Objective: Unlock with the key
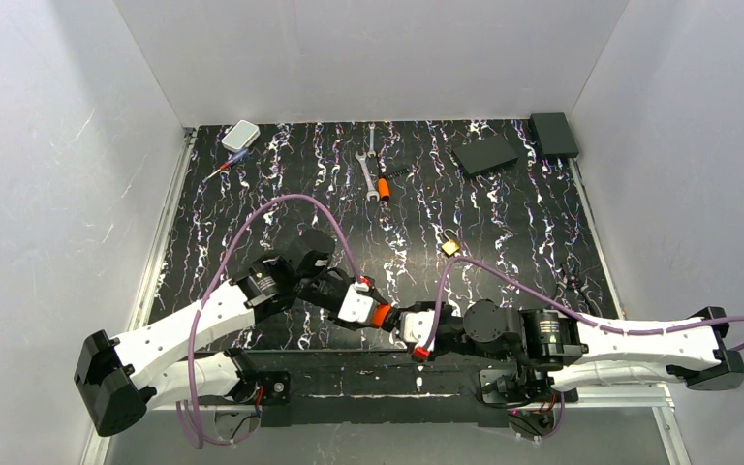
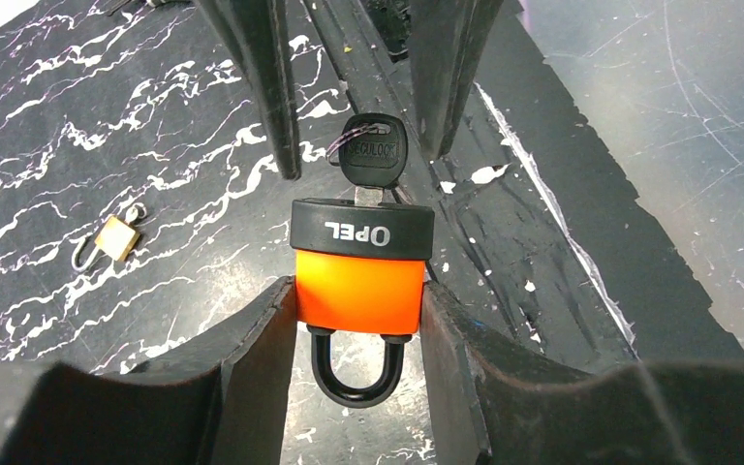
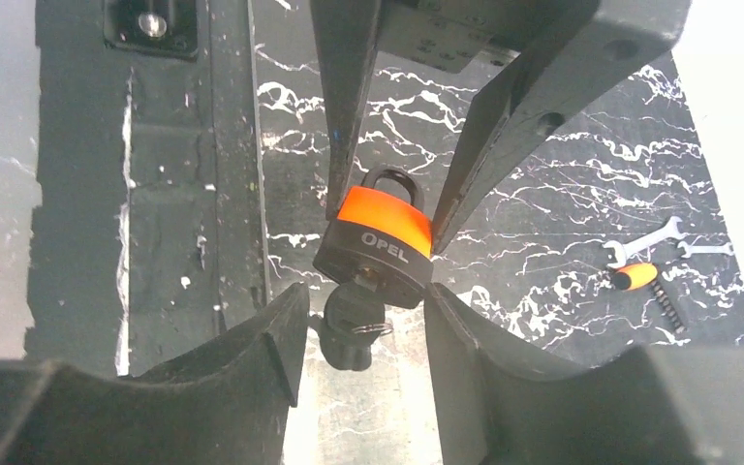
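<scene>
An orange padlock (image 2: 358, 276) with a black base marked OPEL hangs above the table near its front edge. My left gripper (image 2: 358, 289) is shut on its orange body (image 1: 382, 317). Both legs of the black shackle (image 2: 354, 373) sit in the body. The key (image 2: 371, 155), with its dark head, is pushed into the base. In the right wrist view the key head (image 3: 354, 329) lies between the fingers of my right gripper (image 3: 366, 295). That gripper is open, with a gap on each side of the head. In the top view the right gripper (image 1: 402, 323) faces the left one.
A small brass padlock (image 1: 450, 247) lies mid-table, also in the left wrist view (image 2: 116, 237). Silver wrenches (image 1: 368, 170) and an orange-handled tool (image 1: 384, 187) lie further back. Two black boxes (image 1: 484, 155) (image 1: 553, 134) sit at the back right, a white box (image 1: 240, 135) at the back left.
</scene>
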`<state>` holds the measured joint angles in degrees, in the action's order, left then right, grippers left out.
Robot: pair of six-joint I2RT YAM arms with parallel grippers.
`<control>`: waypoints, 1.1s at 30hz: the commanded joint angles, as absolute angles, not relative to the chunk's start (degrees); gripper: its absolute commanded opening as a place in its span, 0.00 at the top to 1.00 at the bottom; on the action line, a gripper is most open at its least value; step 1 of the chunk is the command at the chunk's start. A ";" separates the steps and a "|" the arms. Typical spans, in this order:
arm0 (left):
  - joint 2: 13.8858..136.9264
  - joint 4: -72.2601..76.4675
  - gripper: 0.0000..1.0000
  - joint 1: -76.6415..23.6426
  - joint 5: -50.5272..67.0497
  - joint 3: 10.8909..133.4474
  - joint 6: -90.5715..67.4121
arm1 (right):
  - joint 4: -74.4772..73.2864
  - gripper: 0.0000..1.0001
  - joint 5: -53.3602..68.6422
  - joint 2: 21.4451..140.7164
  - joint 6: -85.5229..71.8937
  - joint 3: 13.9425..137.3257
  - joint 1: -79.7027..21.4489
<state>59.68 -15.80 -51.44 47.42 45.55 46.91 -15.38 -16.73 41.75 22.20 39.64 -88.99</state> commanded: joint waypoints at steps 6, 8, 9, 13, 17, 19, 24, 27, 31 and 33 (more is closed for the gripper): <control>57.51 -12.31 1.00 -51.19 45.31 45.62 45.88 | -10.53 0.51 -17.70 39.95 12.20 39.85 -89.03; 57.27 -12.21 1.00 -51.17 45.07 45.52 45.89 | -10.86 0.51 -18.03 40.02 11.96 39.56 -89.03; 57.09 -12.12 1.00 -51.17 44.92 45.44 45.87 | -10.88 0.51 -18.33 39.92 11.83 39.39 -89.03; 56.70 -12.08 1.00 -51.18 44.64 45.35 45.92 | -10.89 0.45 -19.35 39.75 11.45 38.79 -89.03; 56.57 -12.04 1.00 -51.21 44.61 45.26 45.95 | -10.99 0.39 -23.15 39.73 9.94 38.50 -89.03; 56.46 -12.04 1.00 -51.23 44.72 45.26 45.87 | -11.24 0.36 -24.31 39.71 9.76 38.41 -89.03; 56.30 -12.07 1.00 -51.19 44.80 45.19 45.85 | -11.00 0.42 -25.87 39.08 9.59 37.94 -89.03; 56.29 -12.05 1.00 -51.22 44.71 45.18 45.85 | -10.82 0.52 -26.01 38.85 9.73 37.86 -89.03; 56.25 -12.04 1.00 -51.23 44.72 45.18 45.80 | -10.91 0.56 -25.75 39.10 9.59 37.97 -89.01; 56.17 -12.04 1.00 -51.22 44.72 45.18 45.80 | -10.98 0.59 -25.59 39.27 9.70 37.97 -89.03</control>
